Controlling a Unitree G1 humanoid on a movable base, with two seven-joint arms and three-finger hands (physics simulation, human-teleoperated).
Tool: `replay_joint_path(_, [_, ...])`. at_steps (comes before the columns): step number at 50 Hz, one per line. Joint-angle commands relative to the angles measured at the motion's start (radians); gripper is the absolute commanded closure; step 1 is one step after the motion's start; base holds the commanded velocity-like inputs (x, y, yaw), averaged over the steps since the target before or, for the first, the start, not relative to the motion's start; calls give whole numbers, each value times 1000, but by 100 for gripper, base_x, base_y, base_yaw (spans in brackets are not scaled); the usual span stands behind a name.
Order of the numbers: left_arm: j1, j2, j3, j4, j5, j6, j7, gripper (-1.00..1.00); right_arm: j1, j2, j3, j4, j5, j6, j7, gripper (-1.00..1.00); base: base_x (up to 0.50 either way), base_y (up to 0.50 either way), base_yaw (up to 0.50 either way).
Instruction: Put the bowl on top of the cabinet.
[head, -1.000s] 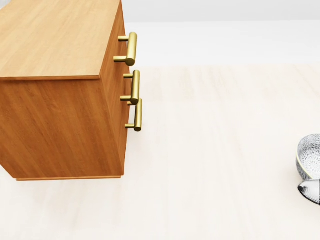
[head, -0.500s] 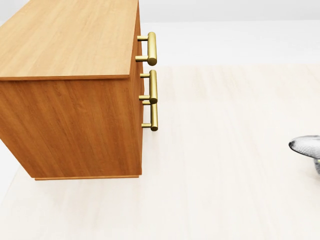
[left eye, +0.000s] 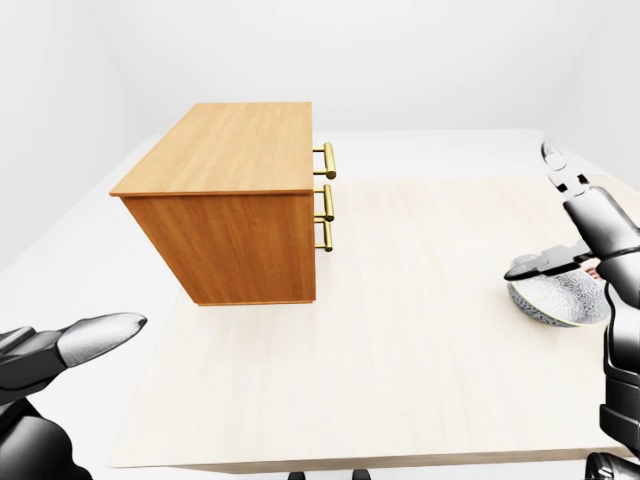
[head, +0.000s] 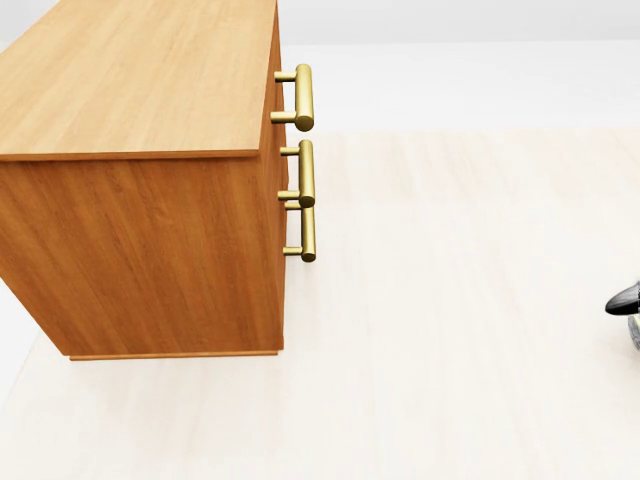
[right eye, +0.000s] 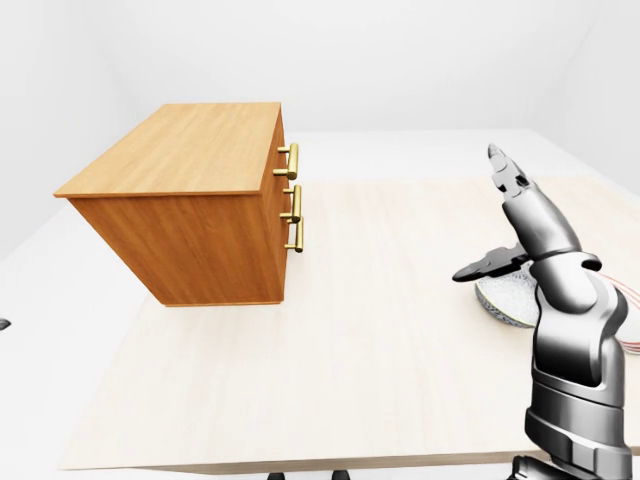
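Observation:
A patterned grey bowl (left eye: 556, 302) rests on the pale wooden table (left eye: 400, 340) at the right of the left-eye view. My right hand (right eye: 480, 215) hangs over it, open: the thumb (right eye: 487, 265) reaches across its rim and one finger points up. No finger closes on the bowl. The wooden cabinet (left eye: 235, 195) stands at the table's upper left, its flat top bare. My left hand (left eye: 90, 340) is low in the bottom left corner, open and holding nothing. In the head view only a dark fingertip (head: 624, 299) shows at the right edge.
Three brass handles (left eye: 325, 190) stick out of the cabinet's right face toward the bowl. The table's near edge (left eye: 380, 464) runs along the bottom of the eye views. White floor surrounds the table.
The head view shifted, so the cabinet sits further right in it. The right hand's finger has slid toward the right edge, and the bowl has nearly left that view.

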Motion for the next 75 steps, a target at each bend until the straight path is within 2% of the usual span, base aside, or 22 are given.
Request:
replay_joint_path(1, [-3,-5,-7,0,13,0,-5,-100,20,-86,-16,264,-225,0,164,-100,0,0,0])
replay_joint_path(9, [-6,-11,-6,0,19,0,-11,-100,-24,-134,5,362,-337,0,196,-100,0,0,0])
replay_joint_path(19, [-7,-5,-9,0,14,0,-3,-100,54,-105,-11,402,-361,0,231,-100,0,0,0])
replay_joint_path(26, [-11,-10,-2,0,18,0,-12,-100,29,-98,14,448,-369,0,224,-100,0,0,0])
replay_joint_path(32, [-10,-14,-4,0,23,0,-15,-100,19,-98,30,490,-369,0,199,-100,0,0,0])
replay_joint_path(43, [-6,-27,-10,0,40,0,-27,-100,33,-99,60,665,-338,0,92,-100,0,0,0])
replay_joint_path(53, [-7,-37,-10,0,51,0,-39,-100,37,-98,80,725,-321,0,55,-100,0,0,0])
replay_joint_path(64, [-11,-39,-9,0,54,0,-43,-100,-4,-124,124,909,-285,0,-20,-100,0,0,0])
replay_joint_path(75, [-11,-32,-14,0,50,0,-35,-100,-6,-124,148,960,-258,0,-42,-100,0,0,0])
